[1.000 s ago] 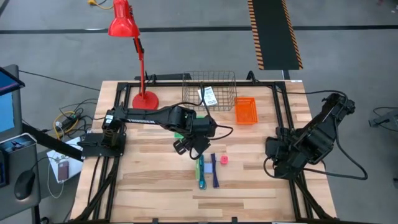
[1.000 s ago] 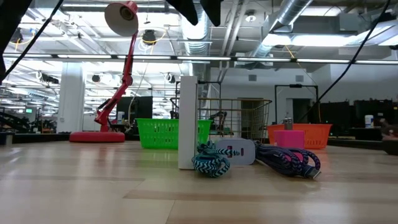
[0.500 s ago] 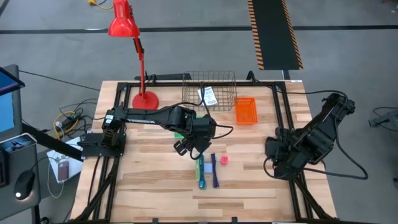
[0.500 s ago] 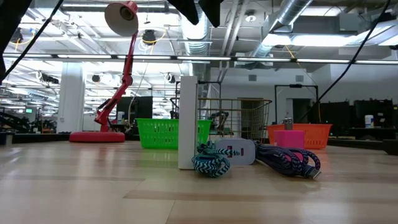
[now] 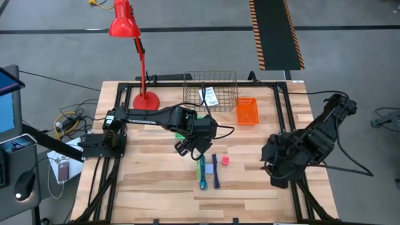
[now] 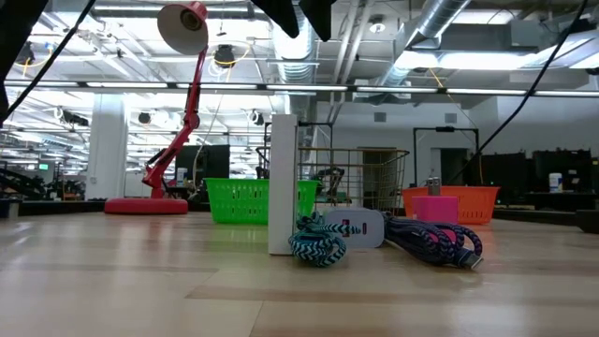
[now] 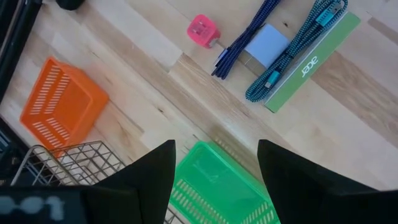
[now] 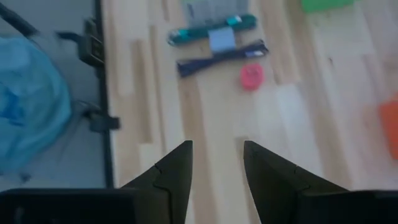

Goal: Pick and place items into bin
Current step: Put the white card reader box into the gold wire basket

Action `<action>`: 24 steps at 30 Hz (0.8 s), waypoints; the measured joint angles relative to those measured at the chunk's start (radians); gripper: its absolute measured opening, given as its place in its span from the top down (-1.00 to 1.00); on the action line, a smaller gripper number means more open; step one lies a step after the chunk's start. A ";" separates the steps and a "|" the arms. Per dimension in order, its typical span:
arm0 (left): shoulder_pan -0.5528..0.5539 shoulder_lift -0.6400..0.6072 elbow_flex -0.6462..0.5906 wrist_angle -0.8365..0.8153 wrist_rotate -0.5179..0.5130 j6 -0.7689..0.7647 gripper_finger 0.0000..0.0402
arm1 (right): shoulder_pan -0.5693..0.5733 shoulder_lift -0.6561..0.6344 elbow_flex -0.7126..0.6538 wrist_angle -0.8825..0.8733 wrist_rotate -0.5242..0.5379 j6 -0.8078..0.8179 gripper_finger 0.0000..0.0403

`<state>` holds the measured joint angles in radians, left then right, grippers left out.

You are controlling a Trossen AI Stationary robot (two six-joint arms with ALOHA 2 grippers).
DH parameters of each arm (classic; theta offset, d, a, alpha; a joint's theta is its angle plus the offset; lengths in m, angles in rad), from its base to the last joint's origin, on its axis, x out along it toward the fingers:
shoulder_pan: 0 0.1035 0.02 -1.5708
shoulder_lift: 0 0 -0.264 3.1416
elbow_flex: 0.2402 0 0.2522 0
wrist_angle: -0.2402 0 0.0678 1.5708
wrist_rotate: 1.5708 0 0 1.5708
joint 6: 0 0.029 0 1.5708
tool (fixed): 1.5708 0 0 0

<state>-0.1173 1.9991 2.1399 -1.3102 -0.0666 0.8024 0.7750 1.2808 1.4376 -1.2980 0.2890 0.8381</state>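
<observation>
The loose items lie together on the wood at the table's middle: a teal braided cable along a green strip, a dark blue braided cable, a pale blue-grey block between them, and a pink-red block beside them. A white printed packet lies inside the wire basket. My left gripper hangs open above the green bin, just far of the items, touching nothing. My right gripper is open over bare wood right of the items.
An orange bin stands right of the wire basket near the far edge. A red desk lamp has its base at the far left. Black frame rails run along the table's sides. Bare wood lies near the front edge.
My right arm has swung out from its folded place at the table's right side, a little toward the table's left and near edge. The items and my left gripper have kept still.
</observation>
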 joint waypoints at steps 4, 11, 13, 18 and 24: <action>0.000 0.000 0.000 0.000 0.000 0.010 -0.08 | 0.000 0.000 0.000 0.081 0.000 0.000 0.31; 0.000 0.000 0.000 -0.001 -0.001 0.013 -0.08 | 0.000 0.000 0.000 0.208 0.000 0.000 0.33; 0.004 0.000 0.000 -0.026 -0.011 0.019 -0.08 | 0.000 0.000 0.000 0.233 0.000 0.000 0.33; 0.028 0.000 0.000 -0.023 0.057 0.221 -0.08 | 0.000 0.000 0.000 0.272 0.000 0.000 0.31; 0.064 -0.001 -0.001 -0.029 0.114 0.384 -0.08 | 0.000 0.000 0.000 0.290 0.000 0.000 0.32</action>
<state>-0.0529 1.9984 2.1391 -1.3388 0.0478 1.1863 0.7750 1.2808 1.4376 -1.0080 0.2890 0.8383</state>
